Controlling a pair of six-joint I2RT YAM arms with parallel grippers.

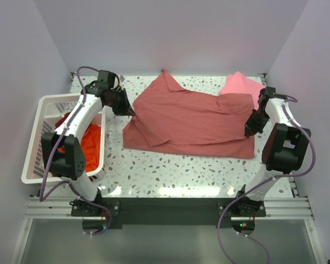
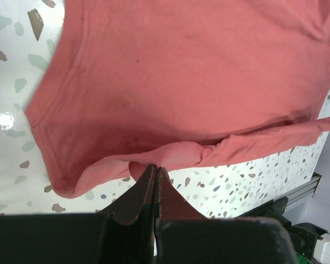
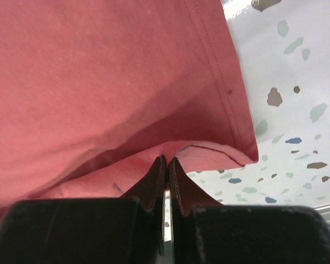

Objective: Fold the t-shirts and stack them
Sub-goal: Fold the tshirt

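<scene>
Top external: rumpled rose-red t-shirt point(image 1: 192, 121)

Bright even overhead light; glare on the glossy table point(image 1: 170, 171), soft shadow beneath the rose-red t-shirt point(image 1: 192, 121).

Spread t-shirt point(image 1: 192, 118): dusty rose-red, plain
T-shirt at far right corner point(image 1: 241, 86): bright pink
T-shirt in basket point(image 1: 91, 144): orange
Basket point(image 1: 41, 126): white, slatted
Counter point(image 1: 170, 168): white, speckled grey, brown, blue
</scene>
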